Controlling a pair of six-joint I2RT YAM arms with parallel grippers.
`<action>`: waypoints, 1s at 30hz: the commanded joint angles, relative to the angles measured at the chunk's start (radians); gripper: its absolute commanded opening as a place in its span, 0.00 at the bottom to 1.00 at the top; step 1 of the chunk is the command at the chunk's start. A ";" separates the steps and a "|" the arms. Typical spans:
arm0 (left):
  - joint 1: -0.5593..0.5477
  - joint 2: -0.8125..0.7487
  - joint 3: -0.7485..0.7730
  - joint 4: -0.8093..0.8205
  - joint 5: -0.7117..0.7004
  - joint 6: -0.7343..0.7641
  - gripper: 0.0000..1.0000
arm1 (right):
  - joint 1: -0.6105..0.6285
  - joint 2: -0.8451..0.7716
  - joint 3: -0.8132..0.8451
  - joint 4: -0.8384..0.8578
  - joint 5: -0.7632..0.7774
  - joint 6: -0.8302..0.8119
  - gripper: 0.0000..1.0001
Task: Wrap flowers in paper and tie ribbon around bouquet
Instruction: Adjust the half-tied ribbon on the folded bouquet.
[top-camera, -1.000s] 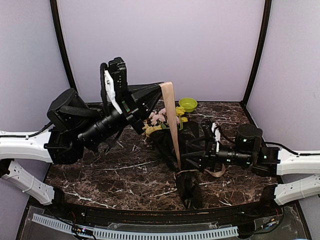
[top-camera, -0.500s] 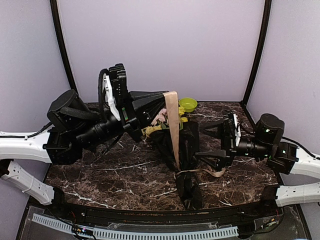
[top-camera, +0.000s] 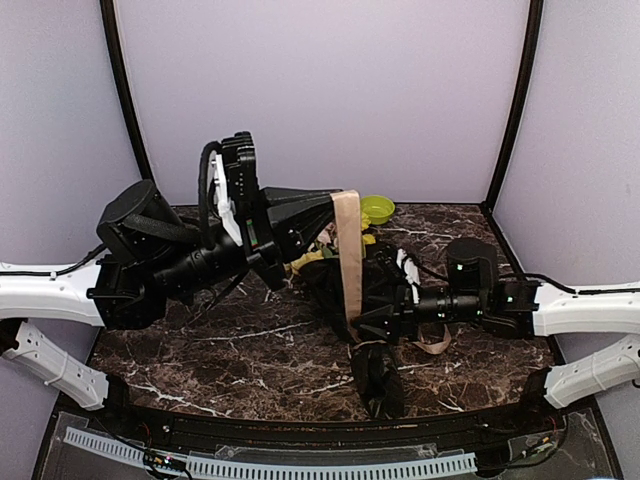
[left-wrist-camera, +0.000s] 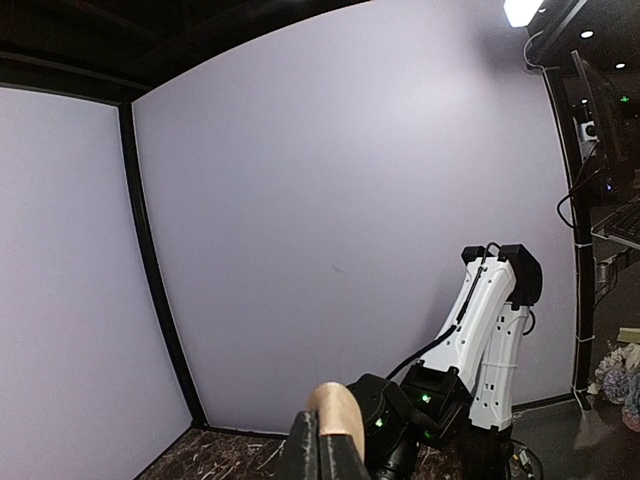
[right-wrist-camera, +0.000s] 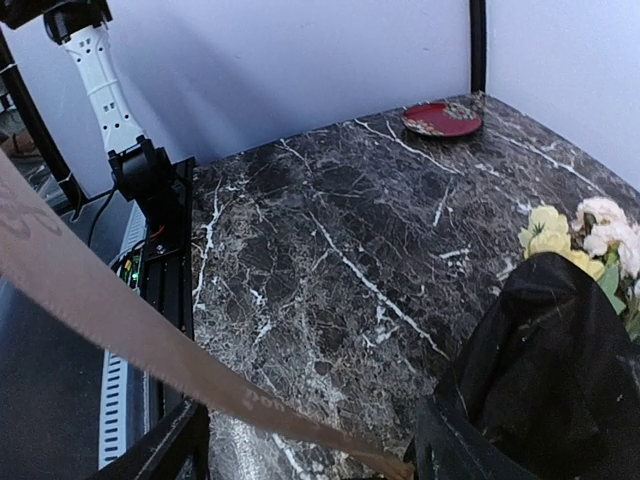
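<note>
**A:** Black crinkly paper (top-camera: 378, 378) is already round the flowers (top-camera: 318, 250), so the bouquet (top-camera: 325, 290) lies wrapped on the worktop (top-camera: 220, 340), blooms at its far end. Which step is this?

**B:** The tying, I'd judge. The ribbon (top-camera: 348, 250) rises from beside the bouquet's narrowed part, crosses over the cone and ends well above the blooms. A loose tail curls on the worktop just right of the bouquet.

**A:** Who has it?

**B:** The left hand (top-camera: 345, 196), above the bouquet, is clamped tight on the ribbon's upper end. Its wrist view shows the tan tip poking out between the closed fingers (left-wrist-camera: 300, 455).

**A:** And the other?

**B:** The right hand (top-camera: 372, 298) sits just right of the bouquet, spread wide and holding nothing. From its wrist, the ribbon runs slantwise between its 2 fingers (right-wrist-camera: 170, 445), with the cone beside 1 of them. Whether either finger touches ribbon or paper, I cannot tell.

**A:** Next?

**B:** Probably it must close on the ribbon near the bouquet's waist, then hold it while the left hand lets go of its end.
</note>
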 joint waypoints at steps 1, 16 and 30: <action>-0.001 -0.005 0.021 0.012 0.008 -0.010 0.00 | 0.009 0.012 0.006 0.162 -0.057 0.032 0.69; 0.001 -0.008 0.013 0.030 -0.043 -0.003 0.00 | 0.022 0.105 0.022 0.183 -0.189 0.078 0.10; 0.155 -0.061 -0.417 -0.349 -0.574 -0.414 0.00 | 0.024 -0.054 -0.046 0.079 -0.168 0.135 0.00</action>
